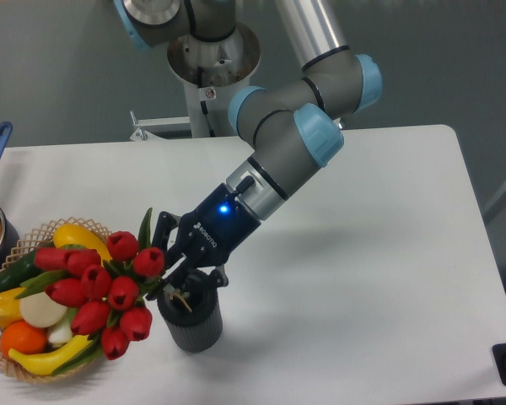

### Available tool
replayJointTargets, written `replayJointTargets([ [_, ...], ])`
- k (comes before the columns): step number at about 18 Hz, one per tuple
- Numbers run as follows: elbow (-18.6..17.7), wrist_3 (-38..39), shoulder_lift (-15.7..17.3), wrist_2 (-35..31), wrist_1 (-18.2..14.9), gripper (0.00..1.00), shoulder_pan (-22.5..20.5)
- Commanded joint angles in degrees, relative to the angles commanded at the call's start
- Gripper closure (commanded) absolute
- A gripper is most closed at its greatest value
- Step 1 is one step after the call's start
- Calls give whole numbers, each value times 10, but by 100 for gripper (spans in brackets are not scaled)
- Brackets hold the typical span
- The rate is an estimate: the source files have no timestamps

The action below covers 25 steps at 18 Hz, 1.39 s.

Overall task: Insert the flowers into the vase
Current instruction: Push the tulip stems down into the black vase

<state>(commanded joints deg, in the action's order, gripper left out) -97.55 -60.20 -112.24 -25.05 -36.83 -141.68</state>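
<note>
The black two-finger gripper (175, 283) on the grey and light-blue arm hangs right over the round mouth of the dark grey ribbed cylindrical vase (190, 321), which stands upright near the front edge of the white tabletop (363, 253), left of centre. Jaws pinch the bunch of red tulip buds w/ green stems and leaves (101, 291) low on the stems; the exact contact is partly hidden by the fingers, but the bunch is clearly carried. The bunch lies far from upright: the heads splay out to the left, over the rim of the round woven wicker basket (38, 232) of yellow, green and orange fruit and veg at the front-left corner, while the stem ends point at the vase opening. Can't tell if the stem tips are already below the rim, as the gripper blocks that. Step in hand, as I read it: the insertion itself, approx. at the point of entry. Next move prob. calls for tipping the bunch upright while lowering, so the stems slide down inside, then letting go. Risks: stems catching the rim, or side load tipping the vase.
</note>
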Motion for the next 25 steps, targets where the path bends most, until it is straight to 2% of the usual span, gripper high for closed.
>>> replayJointTargets([
  [4, -29, -29, 2, 0, 0, 98, -11],
  [9, -36, -33, 1, 0, -1, 96, -23],
  [16, -60, -49, 3, -1, 0, 88, -26],
  [21, -65, -50, 4, -1, -1, 74, -26],
  [23, -66, -50, 4, -1, -1, 66, -27],
  [25, -67, -50, 6, 0, -1, 54, -28],
])
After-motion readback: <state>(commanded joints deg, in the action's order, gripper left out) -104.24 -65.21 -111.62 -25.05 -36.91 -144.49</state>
